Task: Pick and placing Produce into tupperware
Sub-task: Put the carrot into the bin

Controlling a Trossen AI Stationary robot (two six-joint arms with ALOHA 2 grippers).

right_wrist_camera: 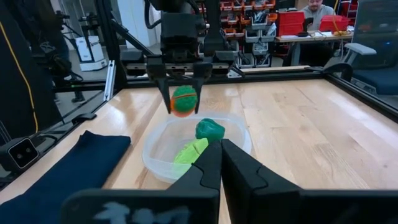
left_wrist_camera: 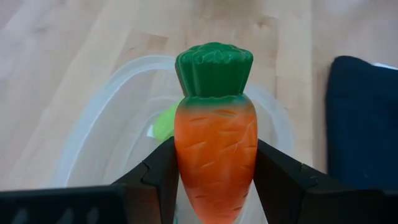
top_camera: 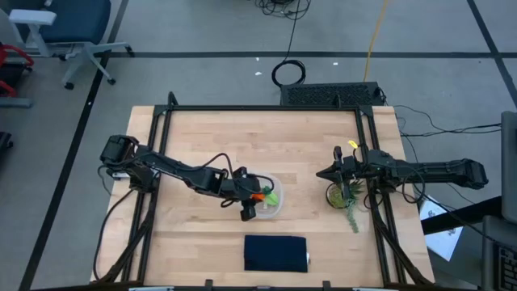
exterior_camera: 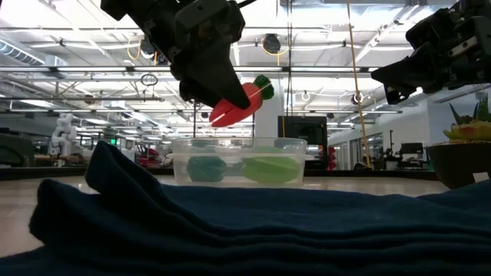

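Note:
The orange carrot with a green top (left_wrist_camera: 215, 149) is in my left gripper (left_wrist_camera: 215, 171), above the clear tupperware (top_camera: 275, 207). In the low view the carrot (exterior_camera: 239, 104) hangs clear over the container's rim (exterior_camera: 239, 142). The dark green round piece (right_wrist_camera: 209, 129) and the light yellow-green leafy piece (right_wrist_camera: 189, 151) lie on the tupperware's floor (right_wrist_camera: 163, 144). My right gripper (top_camera: 321, 173) is shut and waits above the table to the right of the container, near a potted plant. My left gripper pinches the carrot's orange body (left_wrist_camera: 186, 168) between its two fingers (left_wrist_camera: 157, 177), one on each side. The fingers slant down from the table's left and lie along the carrot. The carrot is lifted clear and tilted, its green top (exterior_camera: 263, 86) pointing away from the gripper.
A spiky green potted plant (top_camera: 341, 196) stands right of the tupperware, under my right arm. A dark navy folded cloth (top_camera: 276, 252) lies near the table's near edge and fills the low view's foreground. Bare wood lies at the far side and left.

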